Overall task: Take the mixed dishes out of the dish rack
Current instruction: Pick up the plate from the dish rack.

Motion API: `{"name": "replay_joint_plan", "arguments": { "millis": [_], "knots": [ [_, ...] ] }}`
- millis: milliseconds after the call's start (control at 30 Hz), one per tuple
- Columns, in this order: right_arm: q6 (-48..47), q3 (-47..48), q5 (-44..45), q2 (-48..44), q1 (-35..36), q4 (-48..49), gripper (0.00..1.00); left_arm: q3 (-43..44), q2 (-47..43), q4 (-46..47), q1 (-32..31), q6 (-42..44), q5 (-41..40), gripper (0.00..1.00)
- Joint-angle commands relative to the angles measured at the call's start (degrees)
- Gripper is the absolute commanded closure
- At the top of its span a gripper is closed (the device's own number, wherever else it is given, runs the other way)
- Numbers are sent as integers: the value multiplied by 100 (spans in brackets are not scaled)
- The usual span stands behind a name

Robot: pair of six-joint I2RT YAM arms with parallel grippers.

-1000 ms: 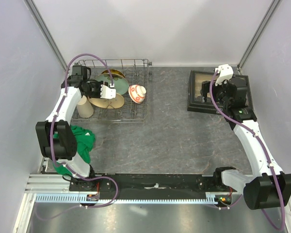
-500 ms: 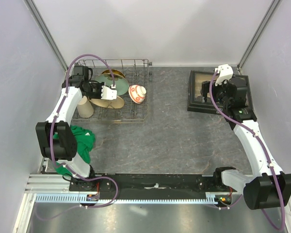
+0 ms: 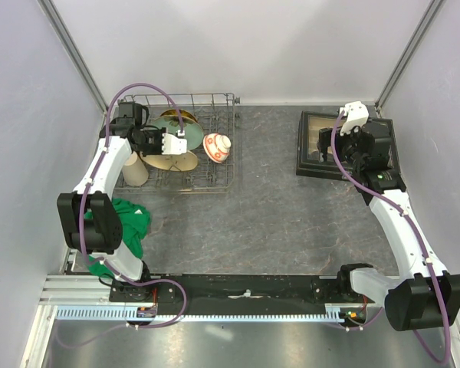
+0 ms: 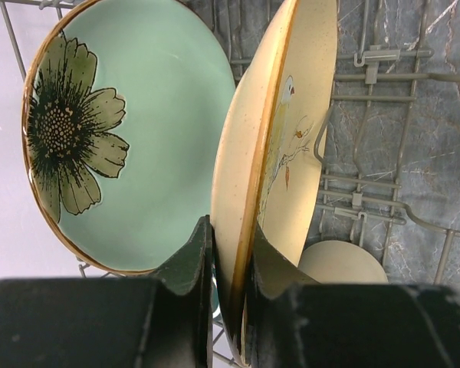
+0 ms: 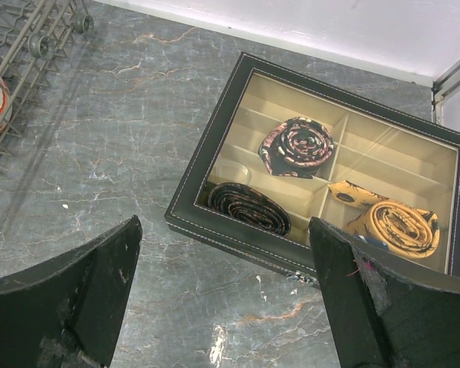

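Note:
The grey wire dish rack [image 3: 215,175] stands at the back left. In it are the pale green plate [image 3: 167,125], the yellow-gold dish [image 3: 186,116], the cream bird plate [image 3: 176,162], the beige cup [image 3: 134,170] and the red-and-white bowl [image 3: 217,147]. The dark green mug is hidden. My left gripper [image 3: 167,152] is shut on the cream plate's rim. In the left wrist view the gripper [image 4: 230,253] pinches the cream plate [image 4: 284,153], with the green flower plate [image 4: 138,138] behind it and the cup [image 4: 341,264] below. My right gripper [image 5: 226,299] is open and empty.
A dark-framed box of rolled neckties [image 3: 316,146] sits at the back right, under my right gripper [image 3: 339,146]; it also shows in the right wrist view [image 5: 215,222]. A green cloth [image 3: 126,222] lies in front of the rack by the left arm.
My left arm has shifted slightly toward the back of the rack with the cream plate in its grip. The right arm has not moved.

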Motion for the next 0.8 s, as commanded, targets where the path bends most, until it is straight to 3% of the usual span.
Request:
{"name": "replay_joint_plan", "arguments": {
  "millis": [0,533,767],
  "knots": [
    [-25,111,-8,-57,10,143,2,383,-417,74,-83,-489,316,98],
    [-7,111,-17,-57,10,143,2,506,-1058,74,-92,-762,193,98],
    [45,111,-140,-40,10,135,2,874,-1593,74,-92,-1884,596,99]
  ]
}}
